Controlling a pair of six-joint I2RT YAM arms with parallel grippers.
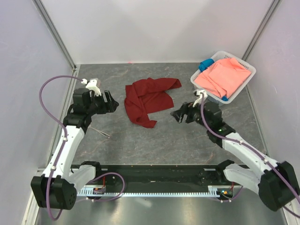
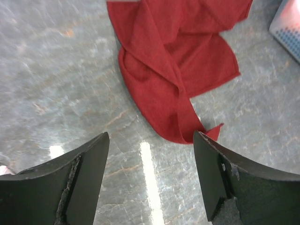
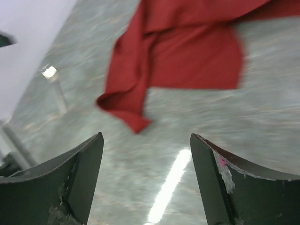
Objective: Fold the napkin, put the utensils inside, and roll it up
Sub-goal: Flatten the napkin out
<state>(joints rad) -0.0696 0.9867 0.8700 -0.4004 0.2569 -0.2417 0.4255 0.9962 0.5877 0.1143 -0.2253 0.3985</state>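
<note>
The dark red napkin (image 1: 149, 97) lies crumpled and partly folded over itself on the grey table, mid-back. My left gripper (image 1: 114, 103) hovers just left of it, open, its jaws empty (image 2: 151, 136), with the napkin (image 2: 173, 70) ahead and its lower corner near the right fingertip. To the napkin's right, my right gripper (image 1: 176, 116) is open and empty too (image 3: 146, 136), the napkin (image 3: 178, 51) lying ahead of it. A thin silvery utensil (image 1: 101, 133) rests on the table beside the left arm's forearm.
A white basket (image 1: 246, 82) at the back right holds a salmon-pink cloth (image 1: 224, 75) and a small blue cloth (image 1: 205, 64); its corner (image 2: 288, 28) shows in the left wrist view. White walls enclose the table on three sides.
</note>
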